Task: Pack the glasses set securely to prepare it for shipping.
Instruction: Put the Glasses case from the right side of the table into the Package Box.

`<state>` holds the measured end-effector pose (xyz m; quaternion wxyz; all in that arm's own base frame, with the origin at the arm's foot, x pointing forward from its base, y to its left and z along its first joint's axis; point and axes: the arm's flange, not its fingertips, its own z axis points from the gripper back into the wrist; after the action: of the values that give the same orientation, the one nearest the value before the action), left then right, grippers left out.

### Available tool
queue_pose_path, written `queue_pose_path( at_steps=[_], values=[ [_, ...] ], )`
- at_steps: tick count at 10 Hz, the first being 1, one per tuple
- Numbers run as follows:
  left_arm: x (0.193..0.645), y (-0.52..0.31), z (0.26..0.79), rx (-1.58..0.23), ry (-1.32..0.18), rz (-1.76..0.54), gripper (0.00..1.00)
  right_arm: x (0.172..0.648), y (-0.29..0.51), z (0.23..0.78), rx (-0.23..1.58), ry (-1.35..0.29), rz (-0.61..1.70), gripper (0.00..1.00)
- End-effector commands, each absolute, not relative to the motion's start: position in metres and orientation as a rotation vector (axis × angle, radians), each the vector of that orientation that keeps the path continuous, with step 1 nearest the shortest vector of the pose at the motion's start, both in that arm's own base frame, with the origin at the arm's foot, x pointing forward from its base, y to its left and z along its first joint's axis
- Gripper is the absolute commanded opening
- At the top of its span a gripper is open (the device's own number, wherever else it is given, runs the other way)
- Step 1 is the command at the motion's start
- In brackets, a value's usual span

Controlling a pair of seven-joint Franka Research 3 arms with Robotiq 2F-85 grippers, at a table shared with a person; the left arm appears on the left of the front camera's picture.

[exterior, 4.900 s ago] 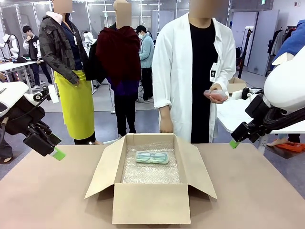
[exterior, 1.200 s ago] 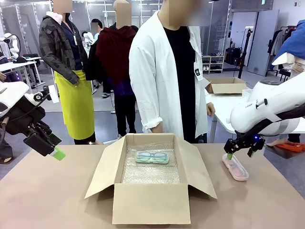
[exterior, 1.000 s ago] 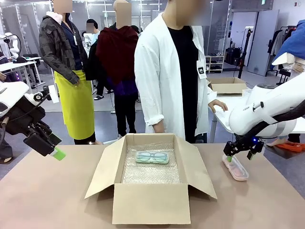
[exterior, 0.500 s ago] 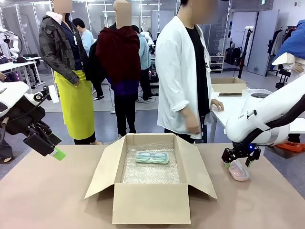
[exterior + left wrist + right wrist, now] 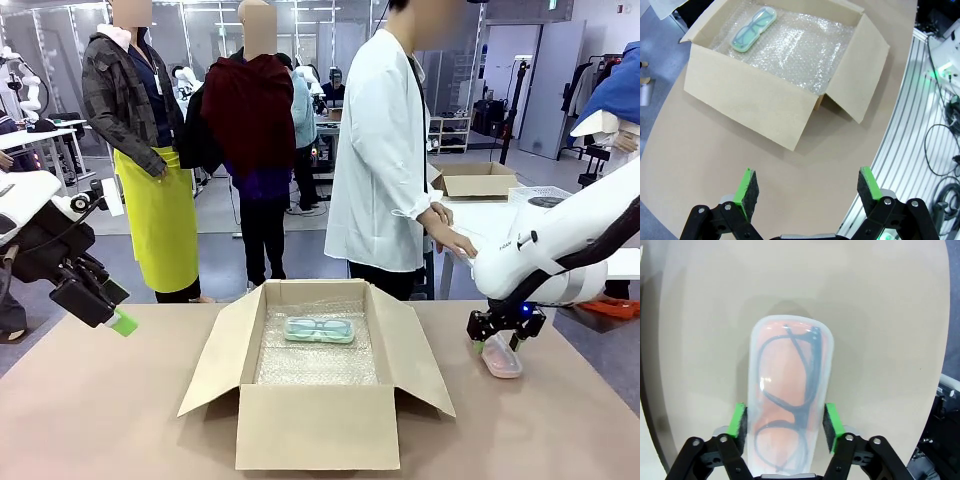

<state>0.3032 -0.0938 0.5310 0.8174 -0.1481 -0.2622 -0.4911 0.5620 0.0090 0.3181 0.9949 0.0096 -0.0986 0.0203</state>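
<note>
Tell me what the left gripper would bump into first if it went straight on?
The left gripper would probably meet the bare table, just short of the cardboard box; depth is unclear, so maybe the box.

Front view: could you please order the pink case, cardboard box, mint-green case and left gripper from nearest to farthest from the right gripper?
1. pink case: clamped in the right gripper, at the right.
2. cardboard box: in the middle, its right flap toward that gripper.
3. mint-green case: inside the box, near its far wall.
4. left gripper: far left, raised in the air.
</note>
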Motion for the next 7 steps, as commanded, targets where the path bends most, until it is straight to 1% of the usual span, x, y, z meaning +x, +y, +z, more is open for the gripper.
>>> queue_pose_path(
  at_steps=[1,2,3,5,6,7],
  values=[
    [0.304,-0.092,0.531,-0.34,-0.567,-1.064,1.0,0.565,0.008,0.309,0.055,-0.225,0.016,0.54],
    [0.304,-0.092,0.531,-0.34,-0.567,-1.064,1.0,0.565,0.008,0.308,0.067,-0.229,0.02,0.47],
    [0.304,-0.092,0.531,-0.34,-0.567,-1.064,1.0,0.563,0.008,0.309,0.055,-0.227,0.014,0.34],
    [0.304,-0.092,0.531,-0.34,-0.567,-1.064,1.0,0.551,0.01,0.337,0.03,-0.232,0.021,0.35],
    [0.304,-0.092,0.531,-0.34,-0.567,-1.064,1.0,0.537,0.013,0.365,0.024,-0.205,0.059,0.35],
    [0.304,-0.092,0.531,-0.34,-0.567,-1.064,1.0,0.522,0.017,0.397,0.021,-0.216,0.131,0.35]
  ],
)
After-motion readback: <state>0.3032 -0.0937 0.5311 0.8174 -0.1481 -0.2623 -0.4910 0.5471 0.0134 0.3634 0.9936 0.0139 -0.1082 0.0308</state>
